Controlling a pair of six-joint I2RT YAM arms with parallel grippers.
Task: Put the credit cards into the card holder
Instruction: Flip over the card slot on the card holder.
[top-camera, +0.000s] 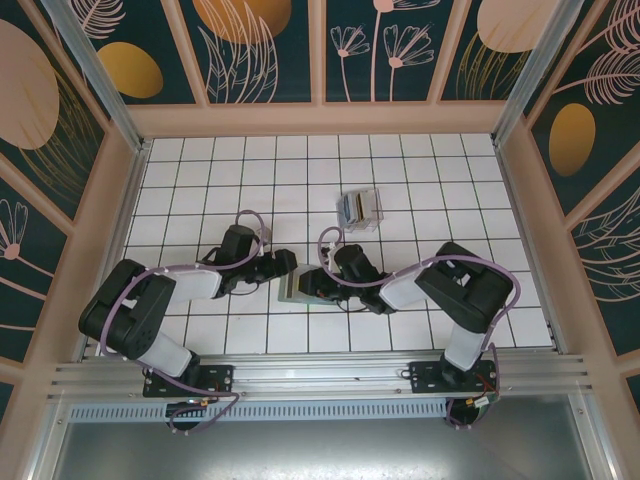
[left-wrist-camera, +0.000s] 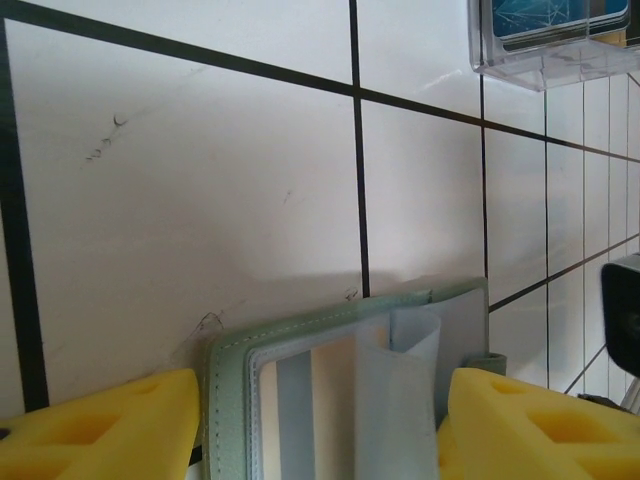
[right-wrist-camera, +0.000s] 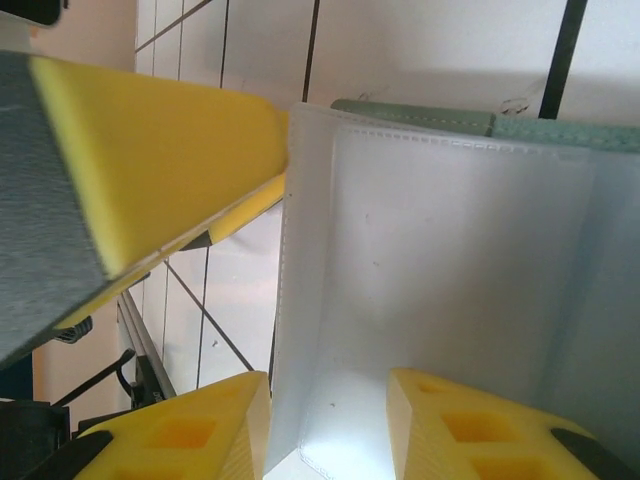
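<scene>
Top view: the card holder (top-camera: 297, 290) lies on the tiled table (top-camera: 200, 180) between the left gripper (top-camera: 284, 266) at its 10 o'clock and the right gripper (top-camera: 322, 283) at 3 o'clock, and the credit cards (top-camera: 358, 208) stand in a clear box (top-camera: 372, 212) at 1 o'clock. The left wrist view adds a stitched grey-green cover, tan lining and a translucent sleeve (left-wrist-camera: 395, 400), with the left jaws spread astride them. The right jaws flank that sleeve with its lower edge cut off; whether they clamp it cannot be told.

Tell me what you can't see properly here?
Cards in the clear box: too small from above; cut by the top edge in the left wrist view.
Wallet: partly hidden under left gripper and right gripper, top view.
Whether the right gripper pinches the clear sleeve: right wrist view, bottom edge cuts the pads.
</scene>
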